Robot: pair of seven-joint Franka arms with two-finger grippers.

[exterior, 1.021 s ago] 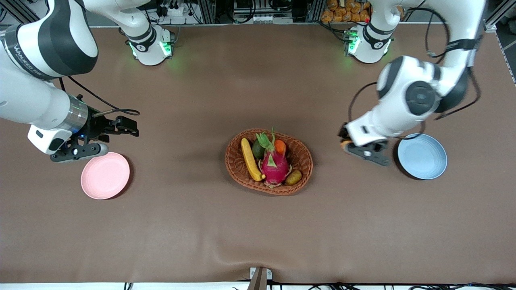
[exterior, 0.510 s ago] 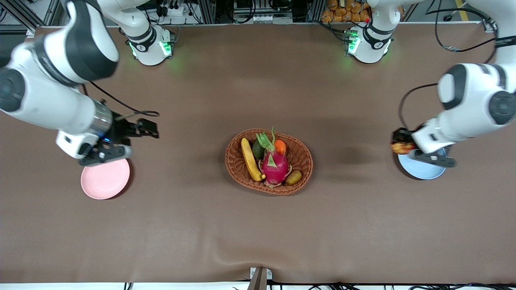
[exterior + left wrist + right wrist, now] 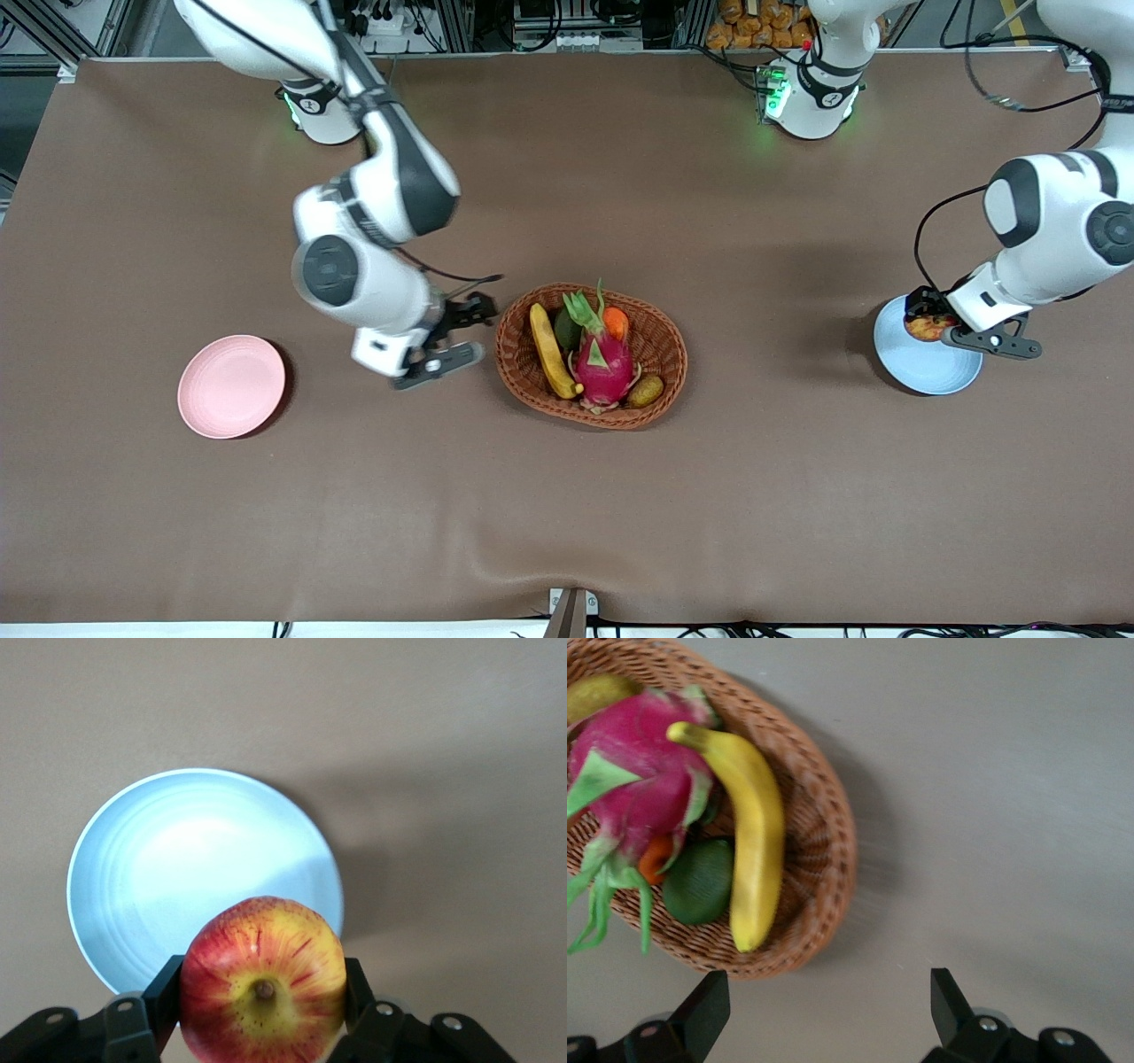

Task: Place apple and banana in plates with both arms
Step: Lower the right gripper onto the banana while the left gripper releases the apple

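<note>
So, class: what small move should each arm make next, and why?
Probably the left tool, shut on the apple over the blue plate, lowers and releases. The right tool, open beside the basket, shifts over the banana.

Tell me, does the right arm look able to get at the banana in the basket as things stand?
Probably yes. The right gripper hangs open and empty beside the basket at the right arm's end, and the banana lies uncovered along that same edge, with the dragon fruit alongside rather than on it.
</note>
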